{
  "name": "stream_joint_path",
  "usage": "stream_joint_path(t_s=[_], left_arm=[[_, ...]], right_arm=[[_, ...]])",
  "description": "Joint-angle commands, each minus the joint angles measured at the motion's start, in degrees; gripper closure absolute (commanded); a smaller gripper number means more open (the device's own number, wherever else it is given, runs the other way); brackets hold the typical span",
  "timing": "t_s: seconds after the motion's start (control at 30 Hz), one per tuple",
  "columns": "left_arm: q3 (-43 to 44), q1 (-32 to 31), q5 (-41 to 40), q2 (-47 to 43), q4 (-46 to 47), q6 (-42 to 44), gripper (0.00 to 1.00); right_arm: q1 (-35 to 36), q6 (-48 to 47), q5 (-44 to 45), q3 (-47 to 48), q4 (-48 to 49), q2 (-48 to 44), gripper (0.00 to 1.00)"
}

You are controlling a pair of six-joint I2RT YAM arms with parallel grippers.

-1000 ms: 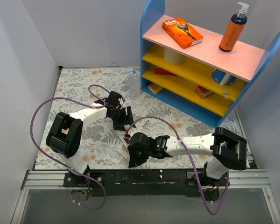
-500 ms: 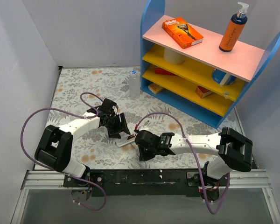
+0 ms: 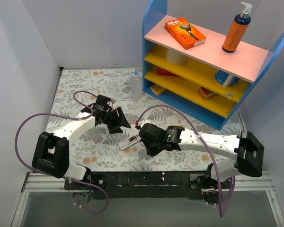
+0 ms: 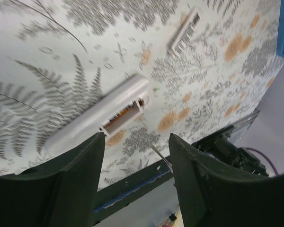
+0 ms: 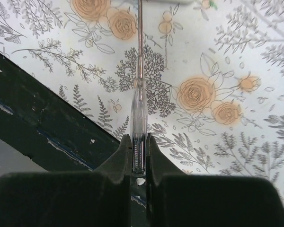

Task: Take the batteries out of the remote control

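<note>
The white remote control [image 3: 130, 142] lies flat on the floral mat between my two grippers. In the left wrist view it [image 4: 97, 120] is blurred, with its orange-brown recess [image 4: 121, 116] open and facing up. I can make out a battery in it. My left gripper [image 3: 121, 123] is open and empty, just up and left of the remote, and it [image 4: 135, 144] hovers above the mat. My right gripper [image 3: 143, 140] is shut on a clear-handled screwdriver [image 5: 139, 124]. The screwdriver's metal shaft [image 5: 140, 42] points at the remote's right end.
A small white ribbed piece [image 4: 183, 31] lies on the mat beyond the remote. A clear blue-capped bottle [image 3: 136, 85] stands at the back beside a blue shelf unit [image 3: 154, 14]. The black rail [image 3: 132, 180] marks the near edge. Purple cables loop over both arms.
My left gripper has drawn back up and left. My right gripper with the screwdriver has moved right and away from the near edge. The remote now shows uncovered between them.
</note>
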Motion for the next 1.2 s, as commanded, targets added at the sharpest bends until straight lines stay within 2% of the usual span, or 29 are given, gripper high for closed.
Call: stream_joint_path(t_s=[0.0, 0.1, 0.3, 0.67, 0.73, 0.9, 1.0, 1.17], left_arm=[[2.4, 5.6, -2.0, 3.2, -1.5, 4.0, 0.46], [0.8, 5.9, 0.5, 4.8, -1.6, 4.7, 0.5], [-5.4, 5.8, 3.9, 2.0, 0.0, 4.1, 0.56], [-13.9, 4.3, 15.9, -2.9, 7.8, -2.2, 0.6], [-13.8, 4.3, 16.1, -3.7, 7.8, -2.5, 0.6], [-10.6, 6.6, 10.2, -3.3, 6.4, -2.2, 0.59], [-7.9, 10.9, 10.1, -0.3, 6.0, -1.0, 0.6], [-5.0, 11.4, 13.0, 4.5, 6.1, 1.7, 0.61]], right_arm=[[-2.0, -6.9, 0.2, 6.7, -7.9, 0.1, 0.99], [-3.0, -8.9, -0.8, 10.5, -11.2, 3.0, 0.99], [-3.9, -13.1, -0.2, 17.9, -16.7, 8.4, 0.99], [-5.3, -18.7, -0.5, 25.2, -21.4, 13.8, 0.99], [-5.4, -19.9, -0.9, 26.6, -21.6, 14.7, 0.99], [-5.3, -24.2, -2.0, 28.1, -20.9, 16.9, 0.99], [-5.3, -25.4, -0.6, 30.2, -23.3, 19.4, 0.99], [-5.3, -24.8, -3.0, 35.4, -27.1, 24.0, 0.99]])
